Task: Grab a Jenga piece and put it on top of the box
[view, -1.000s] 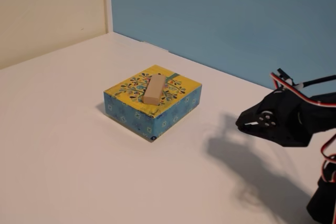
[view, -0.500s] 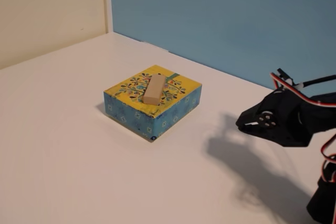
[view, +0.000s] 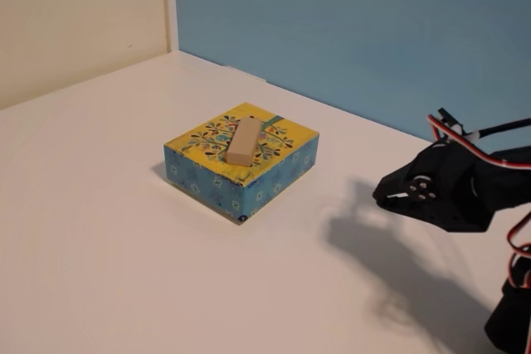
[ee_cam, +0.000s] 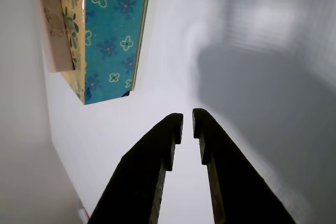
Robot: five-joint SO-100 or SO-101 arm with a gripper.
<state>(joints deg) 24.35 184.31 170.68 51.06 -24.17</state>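
Fixed view: the white table (view: 99, 230) filled the frame beneath a blue back wall (view: 357, 31), and the box (view: 241, 161) sat near its centre, yellow floral top up and blue patterned sides facing the camera. The black arm (view: 473, 196) stood at the right edge of this view, well apart from the box, with the gripper (view: 387, 196) pointing left toward it above the table. The Jenga piece (view: 242, 140) lay flat on the box top, roughly central, its long axis running from the near-left corner region toward the back and crossing the gripper's line of approach at an angle. In the wrist view the gripper (ee_cam: 187, 121) was empty, its two dark fingers (ee_cam: 157, 150) drawn nearly together with only a narrow slit of table between the tips; the box (ee_cam: 113, 30) and the Jenga piece (ee_cam: 52, 24) appeared at upper left, ahead of the tips. Judged from this arrangement, the placement appeared complete, and any further move would be away from the box.
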